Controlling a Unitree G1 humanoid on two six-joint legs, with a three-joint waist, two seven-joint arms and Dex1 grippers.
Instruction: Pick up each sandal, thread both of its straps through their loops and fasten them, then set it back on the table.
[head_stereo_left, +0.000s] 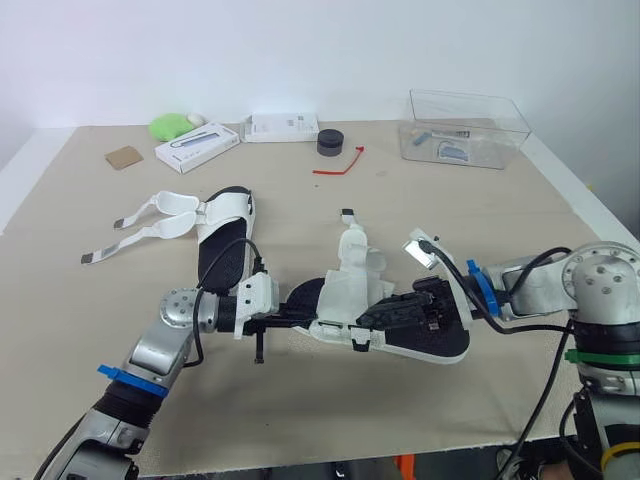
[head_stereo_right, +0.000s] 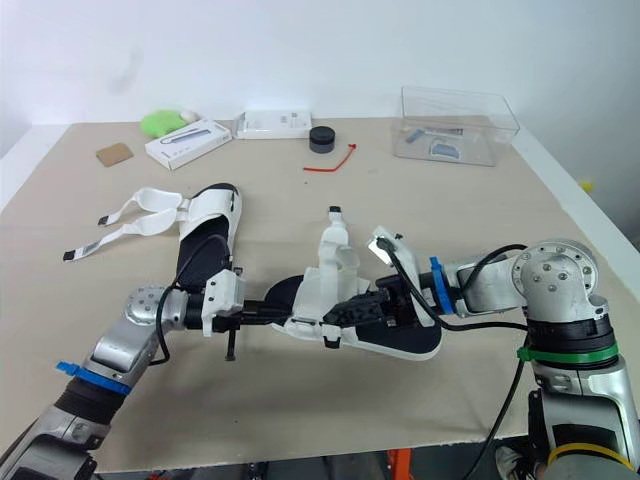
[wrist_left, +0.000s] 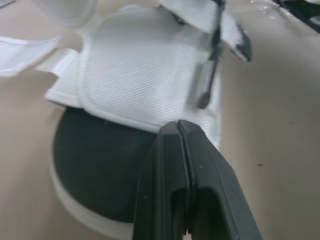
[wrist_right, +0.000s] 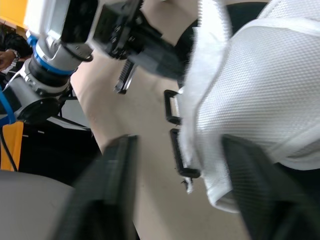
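Lying beside the near sandal (head_stereo_left: 345, 290), a second sandal (head_stereo_left: 225, 235) sprawls unstrapped.

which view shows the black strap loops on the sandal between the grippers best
The right wrist view: the two black rectangular plastic loops sit close up, at the edge of the white mesh sandal. The eye views show tiny dark specks; the left wrist view, mesh and black sole.
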